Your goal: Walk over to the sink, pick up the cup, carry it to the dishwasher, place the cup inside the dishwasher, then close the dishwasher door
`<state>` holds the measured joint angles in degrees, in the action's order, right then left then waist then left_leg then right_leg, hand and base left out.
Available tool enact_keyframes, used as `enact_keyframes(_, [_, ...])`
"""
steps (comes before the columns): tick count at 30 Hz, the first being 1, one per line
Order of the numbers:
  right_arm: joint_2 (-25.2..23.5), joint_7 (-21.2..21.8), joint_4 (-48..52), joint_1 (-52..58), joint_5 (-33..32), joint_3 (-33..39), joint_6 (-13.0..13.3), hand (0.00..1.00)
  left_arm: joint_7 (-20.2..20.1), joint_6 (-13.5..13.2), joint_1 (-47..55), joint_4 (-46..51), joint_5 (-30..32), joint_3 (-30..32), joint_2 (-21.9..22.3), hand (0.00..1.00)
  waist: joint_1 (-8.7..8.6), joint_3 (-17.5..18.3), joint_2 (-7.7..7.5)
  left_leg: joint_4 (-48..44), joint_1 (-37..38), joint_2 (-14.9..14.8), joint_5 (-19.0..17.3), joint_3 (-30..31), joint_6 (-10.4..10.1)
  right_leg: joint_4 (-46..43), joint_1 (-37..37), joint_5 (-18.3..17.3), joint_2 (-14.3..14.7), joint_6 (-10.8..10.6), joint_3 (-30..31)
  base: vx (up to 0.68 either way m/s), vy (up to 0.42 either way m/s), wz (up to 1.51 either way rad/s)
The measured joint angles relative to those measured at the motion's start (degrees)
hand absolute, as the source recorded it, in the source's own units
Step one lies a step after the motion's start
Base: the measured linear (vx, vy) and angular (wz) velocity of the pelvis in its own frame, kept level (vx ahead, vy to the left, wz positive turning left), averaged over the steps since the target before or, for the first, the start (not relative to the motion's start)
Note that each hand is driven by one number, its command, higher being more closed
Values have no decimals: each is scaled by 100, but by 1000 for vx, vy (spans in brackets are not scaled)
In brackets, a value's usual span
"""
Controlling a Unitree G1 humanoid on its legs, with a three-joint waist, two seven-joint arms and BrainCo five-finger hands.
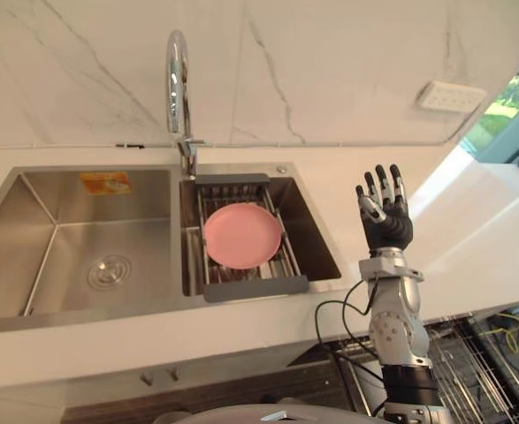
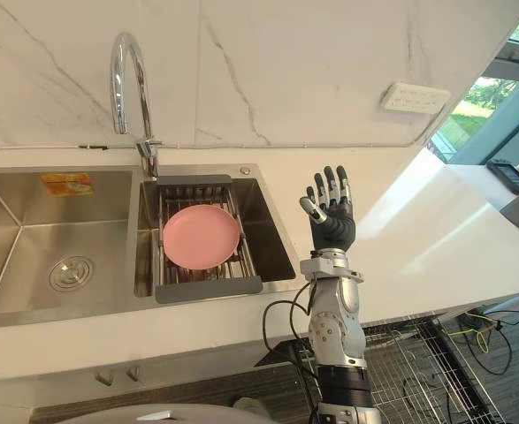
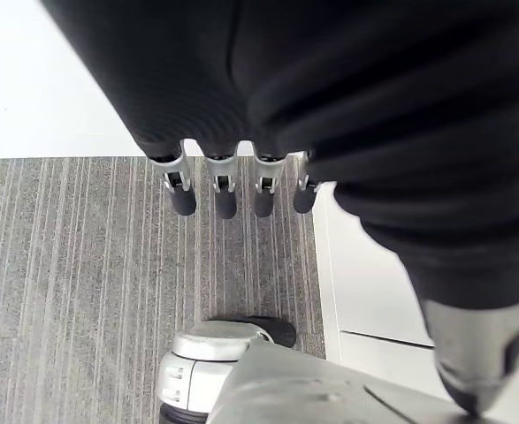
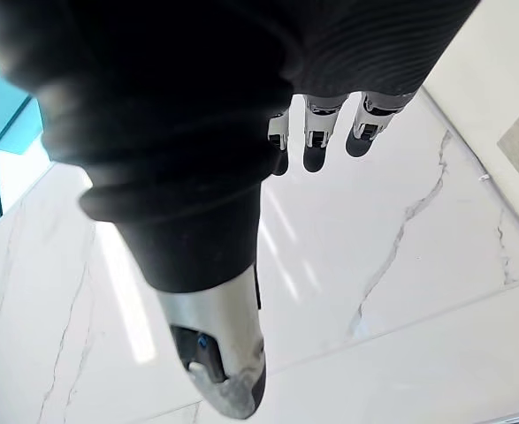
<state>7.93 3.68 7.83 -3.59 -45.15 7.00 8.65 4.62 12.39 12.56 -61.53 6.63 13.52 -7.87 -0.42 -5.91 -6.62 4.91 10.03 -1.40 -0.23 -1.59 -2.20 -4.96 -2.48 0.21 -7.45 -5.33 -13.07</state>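
Left eye view: the right hand (image 1: 385, 216) stands centre right, fingers straight, empty. A pink plate (image 1: 242, 235), not a cup, lies in the sink rack (image 1: 255, 289) mid-frame. Left wrist view: the left hand (image 3: 286, 79) hangs with fingers loose, empty. The flat plate could slip when grabbed.

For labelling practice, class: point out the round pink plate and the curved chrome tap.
Round pink plate (image 1: 242, 235): left eye view, its centre.
Curved chrome tap (image 1: 178, 84): left eye view, its arched neck.
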Motion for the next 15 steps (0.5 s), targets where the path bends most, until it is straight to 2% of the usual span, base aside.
enact_keyframes(5, [-12,9,0,0,1,-10,-13,0,-22,11,-3,11,-4,-10,-10,0,58,-17,-19,-2,-2,111,-31,36,76,58,-89,129,-124,-89,-20,35,32,6])
enact_keyframes(7, [-13,92,-8,2,5,-17,-100,0,-111,46,-7,20,-79,-38,-12,0,65,-25,-14,-2,-4,125,-34,130,86,88,-155,205,-137,-176,-56,37,49,25])
enact_keyframes(10, [-14,233,-41,3,59,-262,-330,0,-107,203,-12,32,-661,-135,-64,0,167,-37,-2,-1,-36,80,-94,136,143,327,-316,321,-149,-216,-208,18,22,26])
enact_keyframes(12, [-12,217,-50,3,252,-376,-495,0,-119,248,-12,88,-756,-149,-76,0,194,-39,-20,-1,-38,-62,-90,-232,92,422,-470,333,-157,-222,-438,5,-13,58])
enact_keyframes(14, [12,22,-295,-106,765,-435,-534,0,112,260,44,318,-927,-272,-49,0,269,-53,23,-6,-70,-217,0,-669,-26,418,-561,313,-172,-243,-676,7,-2,57])
enact_keyframes(15, [26,-53,-369,-184,930,-469,-565,0,179,262,43,382,-1006,-273,-35,0,306,-57,33,-12,-90,-216,22,-700,-42,422,-553,302,-184,-256,-673,13,12,20])
